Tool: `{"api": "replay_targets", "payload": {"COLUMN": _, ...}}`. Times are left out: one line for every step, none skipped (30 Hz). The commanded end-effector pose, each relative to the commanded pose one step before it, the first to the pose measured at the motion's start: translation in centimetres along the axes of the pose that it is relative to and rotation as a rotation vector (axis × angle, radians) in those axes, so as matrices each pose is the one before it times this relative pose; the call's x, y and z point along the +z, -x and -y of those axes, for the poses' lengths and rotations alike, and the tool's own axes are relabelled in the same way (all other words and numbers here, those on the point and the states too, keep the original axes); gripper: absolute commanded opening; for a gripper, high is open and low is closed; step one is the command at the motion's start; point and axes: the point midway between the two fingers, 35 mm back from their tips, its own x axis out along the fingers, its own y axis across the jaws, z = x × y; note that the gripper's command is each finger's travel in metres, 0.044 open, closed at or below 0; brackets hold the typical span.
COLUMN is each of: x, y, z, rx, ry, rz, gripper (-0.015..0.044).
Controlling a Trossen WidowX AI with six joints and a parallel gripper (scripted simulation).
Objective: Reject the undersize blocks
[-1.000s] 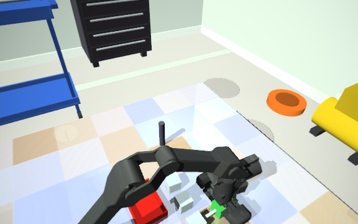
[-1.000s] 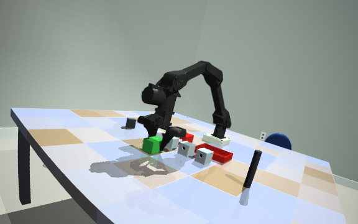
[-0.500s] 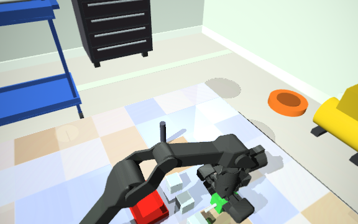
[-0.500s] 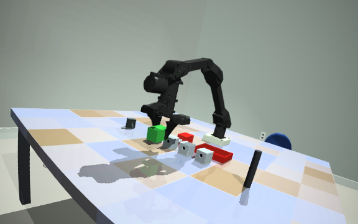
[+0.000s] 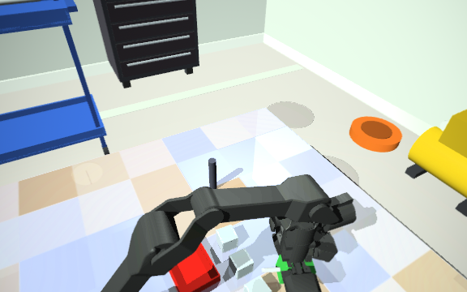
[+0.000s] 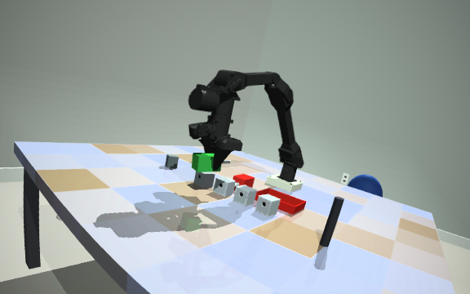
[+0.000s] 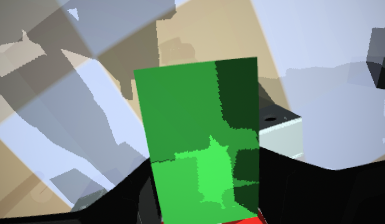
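Our gripper (image 5: 298,267) (image 6: 215,164) (image 7: 198,150) grips the green block-shaped GO gauge (image 5: 283,264) (image 6: 203,162) (image 7: 188,110); a misaligned pale pin (image 5: 271,269) (image 6: 227,162) could jam or shove a grey steel block (image 5: 242,264) (image 6: 243,196) and fake an undersize result.

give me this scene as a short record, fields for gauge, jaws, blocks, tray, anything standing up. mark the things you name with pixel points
gauge: green gauge (image 5: 284,264) (image 6: 203,162) (image 7: 193,110), held above the table
jaws: jaws shut on the green gauge
blocks: a row of four steel blocks beside or below the gauge, dark holes visible in the exterior view; a separate dark block (image 6: 172,162) stands farther off
reject tray: red reject tray (image 5: 194,268) (image 6: 296,205), no block visible in it
upright item: black rod (image 5: 212,174) (image 6: 331,222), apart from the blocks
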Motion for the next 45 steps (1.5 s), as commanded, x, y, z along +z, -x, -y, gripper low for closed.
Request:
{"api": "replay_targets", "payload": {"x": -0.501, "y": 1.051, "z": 1.979, "rx": 0.00474, "ry": -0.2925, "rz": 0.02223, "gripper": 0.0}}
{"api": "replay_targets", "payload": {"x": -0.066, "y": 0.051, "z": 0.538, "rx": -0.00091, "ry": -0.0803, "rz": 0.00001, "gripper": 0.0}}
{"api": "replay_targets", "payload": {"x": -0.033, "y": 0.046, "z": 0.541, "rx": -0.00091, "ry": -0.0803, "rz": 0.00006, "gripper": 0.0}}
{"api": "replay_targets", "payload": {"x": 0.0, "y": 0.042, "z": 0.541, "rx": -0.0009, "ry": -0.0803, "rz": 0.00011, "gripper": 0.0}}
{"api": "replay_targets", "payload": {"x": 0.032, "y": 0.037, "z": 0.54, "rx": -0.00089, "ry": -0.0803, "rz": 0.00016, "gripper": 0.0}}
{"api": "replay_targets", "payload": {"x": 0.065, "y": 0.032, "z": 0.536, "rx": -0.00087, "ry": -0.0803, "rz": 0.00021, "gripper": 0.0}}
{"api": "replay_targets", "payload": {"x": 0.097, "y": 0.028, "z": 0.531, "rx": -0.00086, "ry": -0.0803, "rz": 0.00026, "gripper": 0.0}}
{"api": "replay_targets", "payload": {"x": 0.129, "y": 0.023, "z": 0.524, "rx": -0.00084, "ry": -0.0803, "rz": 0.00031, "gripper": 0.0}}
{"api": "replay_targets", "payload": {"x": 0.161, "y": 0.018, "z": 0.515, "rx": -0.00081, "ry": -0.0803, "rz": 0.00036, "gripper": 0.0}}
{"api": "replay_targets", "payload": {"x": 0.192, "y": 0.014, "z": 0.503, "rx": -0.00079, "ry": -0.0803, "rz": 0.0004, "gripper": 0.0}}
{"api": "replay_targets", "payload": {"x": 0.222, "y": 0.009, "z": 0.49, "rx": -0.00076, "ry": -0.0803, "rz": 0.00045, "gripper": 0.0}}
{"api": "replay_targets", "payload": {"x": 0.251, "y": 0.004, "z": 0.475, "rx": -0.00073, "ry": -0.0803, "rz": 0.00049, "gripper": 0.0}}
{"api": "replay_targets", "payload": {"x": 0.279, "y": -0.001, "z": 0.459, "rx": -0.0007, "ry": -0.0803, "rz": 0.00053, "gripper": 0.0}}
{"api": "replay_targets", "payload": {"x": 0.306, "y": -0.006, "z": 0.44, "rx": -0.00066, "ry": -0.0803, "rz": 0.00057, "gripper": 0.0}}
{"api": "replay_targets", "payload": {"x": 0.332, "y": -0.011, "z": 0.42, "rx": -0.00063, "ry": -0.0803, "rz": 0.0006, "gripper": 0.0}}
{"api": "replay_targets", "payload": {"x": 0.357, "y": -0.015, "z": 0.399, "rx": -0.00059, "ry": -0.0803, "rz": 0.00064, "gripper": 0.0}}
{"api": "replay_targets", "payload": {"x": 0.38, "y": -0.02, "z": 0.376, "rx": -0.00055, "ry": -0.0803, "rz": 0.00067, "gripper": 0.0}}
{"api": "replay_targets", "payload": {"x": 0.402, "y": -0.025, "z": 0.351, "rx": -0.00051, "ry": -0.0803, "rz": 0.0007, "gripper": 0.0}}
{"api": "replay_targets", "payload": {"x": 0.422, "y": -0.03, "z": 0.326, "rx": -0.00046, "ry": -0.0803, "rz": 0.00072, "gripper": 0.0}}
{"api": "replay_targets", "payload": {"x": 0.44, "y": -0.035, "z": 0.299, "rx": -0.00042, "ry": -0.0803, "rz": 0.00074, "gripper": 0.0}}
{"api": "replay_targets", "payload": {"x": 0.457, "y": -0.04, "z": 0.271, "rx": -0.00037, "ry": -0.0803, "rz": 0.00076, "gripper": 0.0}}
{"api": "replay_targets", "payload": {"x": 0.472, "y": -0.045, "z": 0.242, "rx": -0.00033, "ry": -0.0803, "rz": 0.00078, "gripper": 0.0}}
{"api": "replay_targets", "payload": {"x": 0.485, "y": -0.05, "z": 0.212, "rx": -0.00028, "ry": -0.0803, "rz": 0.0008, "gripper": 0.0}}
{"api": "replay_targets", "payload": {"x": 0.496, "y": -0.055, "z": 0.182, "rx": -0.00023, "ry": -0.0803, "rz": 0.00081, "gripper": 0.0}}
{"api": "replay_targets", "payload": {"x": 0.506, "y": -0.06, "z": 0.151, "rx": -0.00018, "ry": -0.0803, "rz": 0.00082, "gripper": 0.0}}
{"api": "replay_targets", "payload": {"x": 0.513, "y": -0.065, "z": 0.119, "rx": -0.00013, "ry": -0.0803, "rz": 0.00082, "gripper": 0.0}}
{"api": "replay_targets", "payload": {"x": 0.518, "y": -0.07, "z": 0.087, "rx": -0.00008, "ry": -0.0803, "rz": 0.00083, "gripper": 0.0}}
{"api": "replay_targets", "payload": {"x": 0.522, "y": -0.075, "z": 0.055, "rx": -0.00004, "ry": -0.0803, "rz": 0.00083, "gripper": 0.0}}
{"api": "replay_targets", "payload": {"x": 0.523, "y": -0.08, "z": 0.023, "rx": 0.00001, "ry": -0.0803, "rz": 0.00083, "gripper": 0.0}}
{"api": "replay_targets", "payload": {"x": 0.522, "y": -0.085, "z": -0.009, "rx": 0.00006, "ry": -0.0803, "rz": 0.00082, "gripper": 0.0}}
{"api": "replay_targets", "payload": {"x": 0.519, "y": -0.09, "z": -0.041, "rx": 0.00011, "ry": -0.0803, "rz": 0.00081, "gripper": 0.0}}
{"api": "replay_targets", "payload": {"x": 0.515, "y": -0.095, "z": -0.073, "rx": 0.00016, "ry": -0.0803, "rz": 0.0008, "gripper": 0.0}}
{"api": "replay_targets", "payload": {"x": 0.417, "y": -0.082, "z": -0.086, "rx": 0.00016, "ry": -0.066, "rz": 0.00065, "gripper": 0.0}}
{"api": "replay_targets", "payload": {"x": 0.247, "y": -0.051, "z": -0.065, "rx": 0.00011, "ry": -0.0396, "rz": 0.00038, "gripper": 0.0}}
{"api": "replay_targets", "payload": {"x": 0.081, "y": -0.017, "z": -0.024, "rx": 0.00004, "ry": -0.0132, "rz": 0.00013, "gripper": 0.0}}
{"api": "replay_targets", "payload": {"x": 0.0, "y": 0.0, "z": 0.0, "rx": 0.0, "ry": 0.0, "rz": 0.0, "gripper": 0.0}}
{"api": "replay_targets", "payload": {"x": 0.0, "y": 0.0, "z": 0.0, "rx": 0.0, "ry": 0.0, "rz": 0.0, "gripper": 0.0}}
{"api": "replay_targets", "payload": {"x": 0.0, "y": 0.0, "z": 0.0, "rx": 0.0, "ry": 0.0, "rz": 0.0, "gripper": 0.0}}
{"api": "replay_targets", "payload": {"x": 0.0, "y": 0.0, "z": 0.0, "rx": 0.0, "ry": 0.0, "rz": 0.0, "gripper": 0.0}}
{"api": "replay_targets", "payload": {"x": -0.003, "y": -0.031, "z": -0.001, "rx": 0.0, "ry": 0.0, "rz": 0.0, "gripper": 0.0}}
{"api": "replay_targets", "payload": {"x": -0.006, "y": -0.062, "z": -0.003, "rx": 0.0, "ry": 0.0, "rz": 0.0, "gripper": 0.0}}
{"api": "replay_targets", "payload": {"x": -0.009, "y": -0.091, "z": -0.004, "rx": 0.0, "ry": 0.0, "rz": -0.00001, "gripper": 0.0}}
{"api": "replay_targets", "payload": {"x": -0.012, "y": -0.12, "z": -0.005, "rx": 0.0, "ry": 0.0, "rz": -0.00001, "gripper": 0.0}}
{"api": "replay_targets", "payload": {"x": -0.014, "y": -0.149, "z": -0.005, "rx": 0.0, "ry": 0.0, "rz": -0.00001, "gripper": 0.0}}
{"api": "replay_targets", "payload": {"x": -0.015, "y": -0.175, "z": -0.006, "rx": 0.0, "ry": 0.0, "rz": -0.00001, "gripper": 0.0}}
